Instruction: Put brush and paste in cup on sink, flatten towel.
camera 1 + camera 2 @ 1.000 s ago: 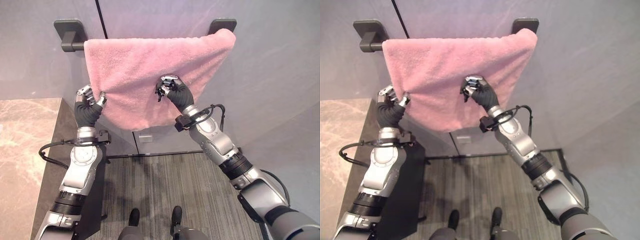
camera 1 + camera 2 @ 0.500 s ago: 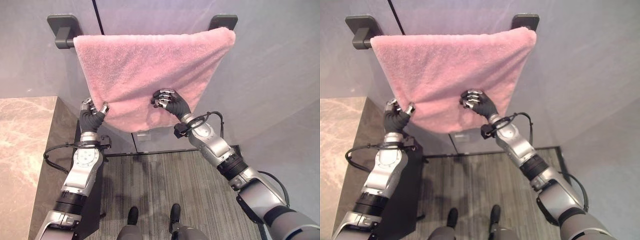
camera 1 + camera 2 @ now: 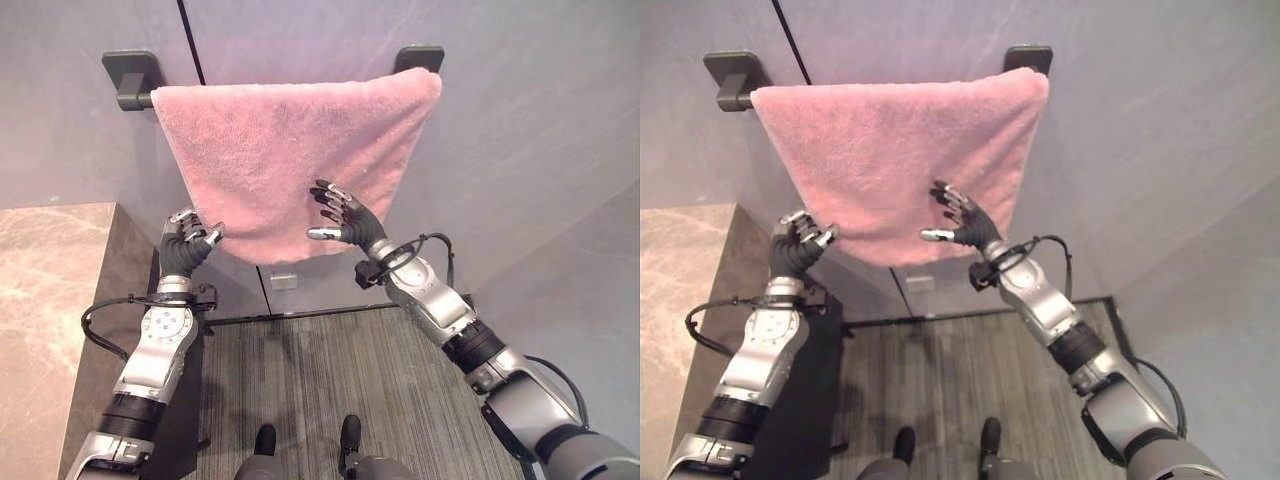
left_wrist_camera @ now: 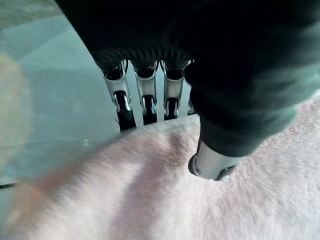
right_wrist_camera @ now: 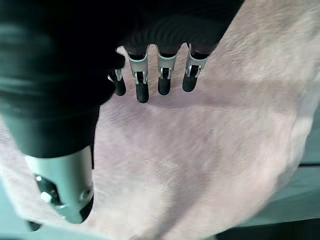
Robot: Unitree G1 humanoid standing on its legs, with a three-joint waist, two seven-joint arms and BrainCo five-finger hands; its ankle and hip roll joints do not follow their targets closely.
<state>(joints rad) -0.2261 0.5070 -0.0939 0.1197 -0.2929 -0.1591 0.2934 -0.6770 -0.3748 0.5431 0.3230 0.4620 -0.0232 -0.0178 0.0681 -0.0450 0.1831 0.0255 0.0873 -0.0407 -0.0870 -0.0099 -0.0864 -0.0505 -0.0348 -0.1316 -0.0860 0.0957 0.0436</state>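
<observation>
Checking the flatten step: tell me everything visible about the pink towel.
The pink towel is fluffy terry cloth, draped over a dark wall-mounted bar and spread wide, its lower edge narrower than the top. The left hand is opening at its lower left corner; the right hand lies open against its lower right part.

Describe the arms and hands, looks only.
Both arms are silver-grey with black joint bands. The left hand and the right hand have silver fingers with dark tips, and a dark ribbed cover over the hand's back and wrist.
</observation>
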